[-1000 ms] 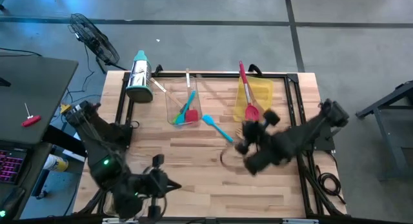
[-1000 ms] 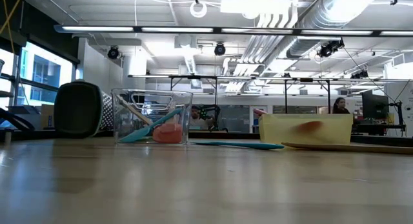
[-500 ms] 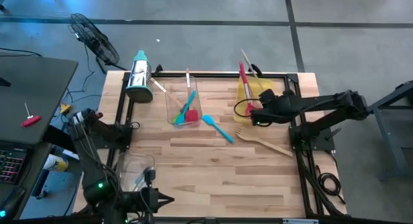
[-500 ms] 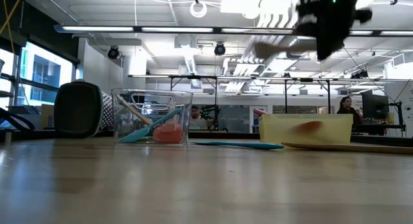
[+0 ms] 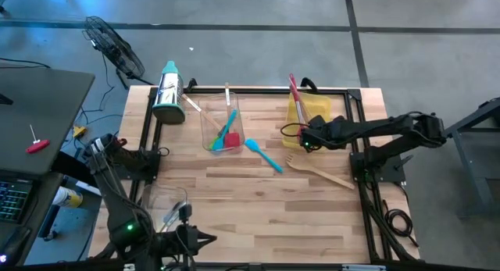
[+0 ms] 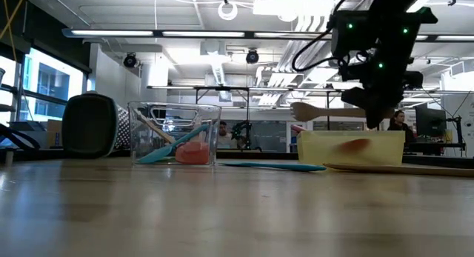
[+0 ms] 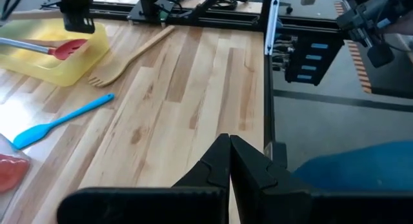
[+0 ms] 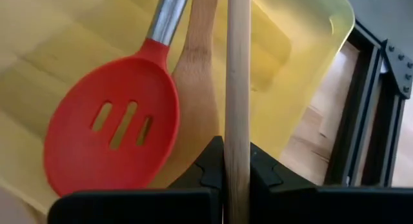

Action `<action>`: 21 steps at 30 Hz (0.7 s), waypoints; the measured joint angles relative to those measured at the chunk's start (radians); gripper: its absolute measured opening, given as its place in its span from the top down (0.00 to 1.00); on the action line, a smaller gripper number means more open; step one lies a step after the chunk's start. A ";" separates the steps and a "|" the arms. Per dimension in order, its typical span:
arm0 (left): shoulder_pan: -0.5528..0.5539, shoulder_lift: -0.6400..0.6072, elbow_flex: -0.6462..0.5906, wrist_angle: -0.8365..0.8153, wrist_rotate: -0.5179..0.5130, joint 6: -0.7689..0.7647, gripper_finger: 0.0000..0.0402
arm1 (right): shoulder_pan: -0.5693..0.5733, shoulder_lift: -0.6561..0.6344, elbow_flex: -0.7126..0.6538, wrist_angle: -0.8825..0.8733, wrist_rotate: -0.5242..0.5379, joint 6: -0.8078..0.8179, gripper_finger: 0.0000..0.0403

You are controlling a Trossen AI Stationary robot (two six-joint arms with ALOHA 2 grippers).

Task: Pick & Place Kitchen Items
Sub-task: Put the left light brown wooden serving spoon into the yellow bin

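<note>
The right gripper (image 5: 306, 138) has sunk lower since half a second ago, now hanging right of centre over the yellow bin (image 5: 319, 108), pinching a wooden spoon (image 8: 237, 82). The left gripper (image 7: 230, 161) is waiting lower left, fingers pressed together.

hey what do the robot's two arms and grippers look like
Both arms are dark, jointed and slim. The right arm carries looping black cable and small green lights near its wrist. The left arm shows a green light too. Each gripper has two black, angular fingers.
</note>
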 joint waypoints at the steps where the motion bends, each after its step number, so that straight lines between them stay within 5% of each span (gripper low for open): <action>1: 0.000 0.000 0.000 0.000 -0.001 0.000 1.00 | -0.003 0.000 -0.003 0.004 -0.001 -0.009 0.97; 21: -0.002 0.019 0.000 0.005 0.005 -0.118 1.00 | -0.096 0.000 -0.097 0.177 -0.126 -0.072 0.97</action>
